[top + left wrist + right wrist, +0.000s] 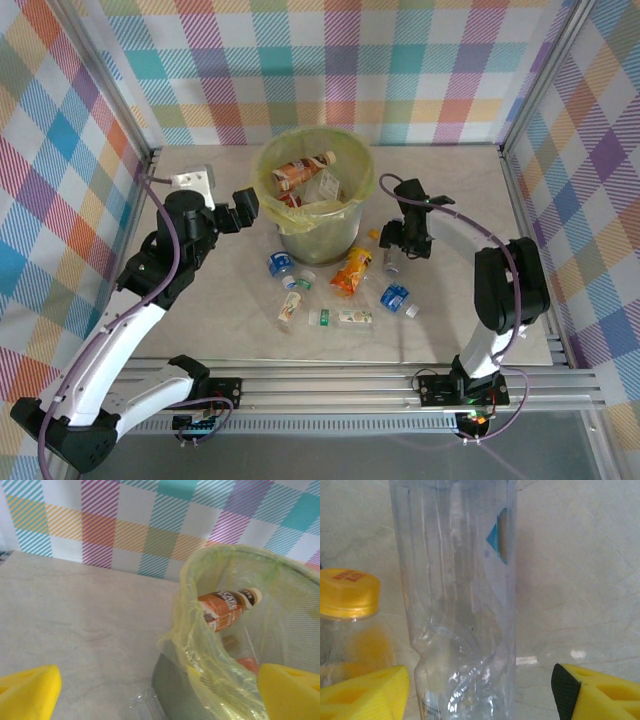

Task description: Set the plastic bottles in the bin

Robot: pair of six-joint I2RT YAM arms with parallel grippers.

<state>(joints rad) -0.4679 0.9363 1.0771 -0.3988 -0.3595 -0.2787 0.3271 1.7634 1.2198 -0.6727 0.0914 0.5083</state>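
A pale marbled counter (230,330) carries one round translucent bin (320,238) lined with a yellow-green bag. At least two plastic bottles lie inside it. One of them, the brown bottle (222,609), has an orange-brown label with white lettering that is partly readable. Seven more bottles sit on the counter in front of the bin, among them an orange bottle (352,270) and two with blue on them. The left jaws are spread wide, holding nothing, beside the bin's rim. The right jaws are parted around a dented clear bottle (462,605) printed with a blue triangle, and a gap shows before one yellow pad (600,695). Just beside it, a yellow-orange cap (347,592) bears blurred red writing.
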